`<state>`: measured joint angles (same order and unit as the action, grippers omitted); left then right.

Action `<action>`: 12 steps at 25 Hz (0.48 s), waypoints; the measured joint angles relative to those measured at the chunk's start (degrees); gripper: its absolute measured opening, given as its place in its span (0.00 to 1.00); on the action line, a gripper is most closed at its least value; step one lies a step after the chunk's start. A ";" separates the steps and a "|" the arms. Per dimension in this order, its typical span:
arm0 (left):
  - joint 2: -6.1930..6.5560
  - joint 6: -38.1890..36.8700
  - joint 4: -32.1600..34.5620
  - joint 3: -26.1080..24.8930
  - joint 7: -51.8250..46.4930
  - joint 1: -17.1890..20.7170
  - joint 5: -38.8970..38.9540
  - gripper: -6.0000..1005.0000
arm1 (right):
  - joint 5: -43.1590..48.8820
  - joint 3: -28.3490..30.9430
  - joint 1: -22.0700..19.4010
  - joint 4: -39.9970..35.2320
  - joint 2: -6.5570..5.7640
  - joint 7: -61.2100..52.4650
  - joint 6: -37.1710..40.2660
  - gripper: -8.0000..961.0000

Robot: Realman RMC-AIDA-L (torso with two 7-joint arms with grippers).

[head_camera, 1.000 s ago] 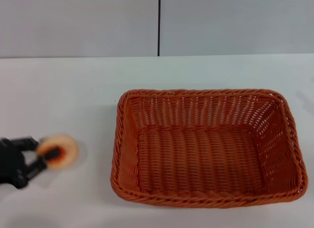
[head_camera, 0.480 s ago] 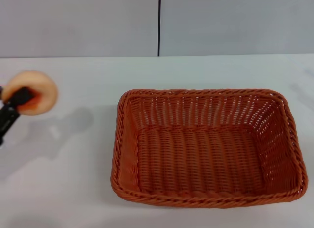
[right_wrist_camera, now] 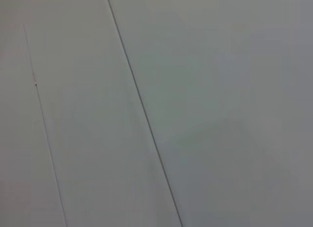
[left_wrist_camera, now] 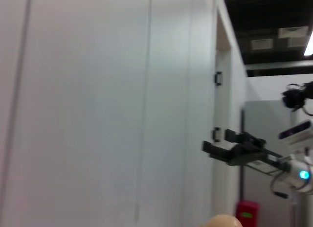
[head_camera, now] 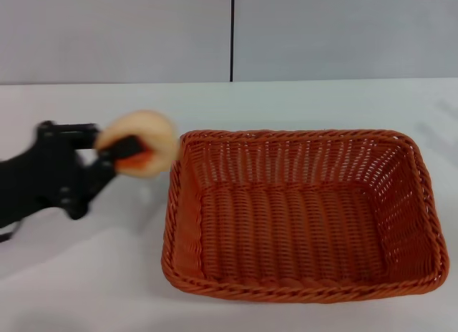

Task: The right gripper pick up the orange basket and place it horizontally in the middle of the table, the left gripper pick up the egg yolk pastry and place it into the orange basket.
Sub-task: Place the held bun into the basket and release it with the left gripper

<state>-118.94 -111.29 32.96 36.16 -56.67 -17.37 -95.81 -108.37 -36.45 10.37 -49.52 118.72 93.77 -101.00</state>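
The left gripper (head_camera: 123, 154) is clamped on the egg yolk pastry (head_camera: 143, 149), aloft just beside the orange basket's (head_camera: 300, 210) left rim; it looks soft, crumbly, best pinched gently.

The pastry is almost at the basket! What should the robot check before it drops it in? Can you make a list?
1. Pastry held: ok. The left gripper is shut on the egg yolk pastry, lifted off the table.
2. Pastry above the basket: not ok. It hangs just outside the left rim of the orange basket, not over the inside.
3. Basket ready: ok. It sits flat and lengthwise near the middle of the table.
4. Room inside: ok. Nothing lies in the basket.
5. Right gripper out of the way: ok. It appears only far off in the left wrist view; whether its jaws are open, cannot tell.
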 joint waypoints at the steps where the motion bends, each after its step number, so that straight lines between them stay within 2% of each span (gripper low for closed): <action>1: 0.00 0.00 0.00 0.00 0.00 0.00 0.00 0.09 | 0.00 0.02 0.00 0.39 0.00 0.00 -0.04 0.83; 3: -0.09 2.75 -3.59 6.45 0.00 -3.41 0.17 0.08 | 0.00 0.02 0.04 1.47 0.01 0.23 -0.06 0.83; 4: -0.09 2.75 -3.59 6.45 0.00 -3.41 0.17 0.08 | 0.00 0.02 0.04 1.47 0.01 0.23 -0.06 0.83; 7: -0.15 4.46 -7.13 11.06 0.65 -6.06 0.29 0.10 | 0.00 0.18 0.03 1.91 0.00 0.29 -0.05 0.83; 8: -0.16 5.50 -8.93 14.25 1.94 -7.38 0.37 0.10 | 0.00 0.19 -0.13 1.94 0.04 0.33 -0.05 0.83; 12: -0.16 7.09 -12.05 16.83 4.21 -8.73 1.78 0.12 | 0.14 -0.04 -0.21 2.24 0.04 0.43 -0.04 0.82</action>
<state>-119.09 -104.20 20.91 53.00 -52.46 -26.10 -94.03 -108.24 -36.50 10.16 -47.28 118.77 94.20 -101.04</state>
